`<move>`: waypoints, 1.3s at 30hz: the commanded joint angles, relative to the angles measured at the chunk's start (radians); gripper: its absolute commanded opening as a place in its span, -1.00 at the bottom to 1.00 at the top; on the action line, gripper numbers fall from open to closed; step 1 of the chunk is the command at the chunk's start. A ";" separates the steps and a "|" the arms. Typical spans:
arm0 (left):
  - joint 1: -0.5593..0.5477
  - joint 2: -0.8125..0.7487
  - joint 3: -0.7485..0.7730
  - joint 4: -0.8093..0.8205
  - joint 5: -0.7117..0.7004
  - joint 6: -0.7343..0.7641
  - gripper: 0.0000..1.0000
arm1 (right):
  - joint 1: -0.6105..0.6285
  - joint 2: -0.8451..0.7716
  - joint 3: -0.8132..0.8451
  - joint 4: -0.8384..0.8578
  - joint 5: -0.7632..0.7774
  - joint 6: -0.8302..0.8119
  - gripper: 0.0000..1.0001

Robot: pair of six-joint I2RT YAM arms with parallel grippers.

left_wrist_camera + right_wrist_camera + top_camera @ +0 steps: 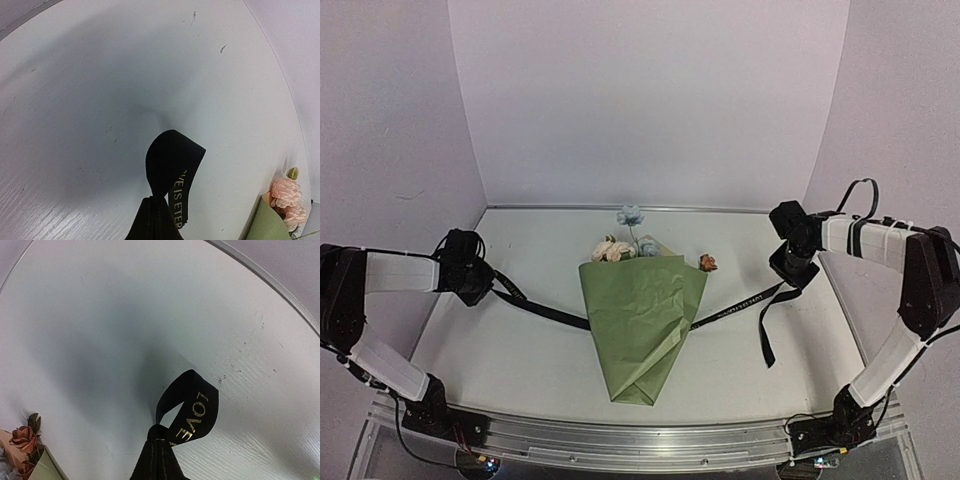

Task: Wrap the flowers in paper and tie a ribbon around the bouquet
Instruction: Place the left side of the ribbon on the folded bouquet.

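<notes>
The bouquet point(642, 320) lies mid-table: an olive-green paper cone with pale blue, cream-pink and rust flowers point(620, 245) at its wide far end. A black ribbon point(545, 309) with gold lettering runs under the cone from side to side. My left gripper point(478, 284) is shut on the ribbon's left end, which loops beyond the closed fingers point(156, 220) as a black fold point(172, 160). My right gripper point(793, 268) is shut on the right part of the ribbon point(192, 407); a loose tail point(765, 325) hangs down from it.
White table point(500, 360) inside a pale curved backdrop, with a metal rail point(620, 445) along the near edge holding both arm bases. A rust bloom point(707, 263) lies beside the cone's right edge, also seen at the right wrist view's lower left.
</notes>
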 commanded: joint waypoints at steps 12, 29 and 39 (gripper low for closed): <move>0.004 -0.209 -0.093 0.271 0.173 0.047 -1.00 | -0.002 -0.040 -0.004 0.083 -0.151 -0.130 -1.00; -0.453 0.184 0.354 0.496 0.621 0.536 -1.00 | 0.016 -0.147 -0.136 0.178 -0.366 -0.209 -1.00; -0.723 0.567 0.791 -0.006 0.668 0.948 -1.00 | 0.066 -0.168 -0.153 0.174 -0.393 -0.236 -1.00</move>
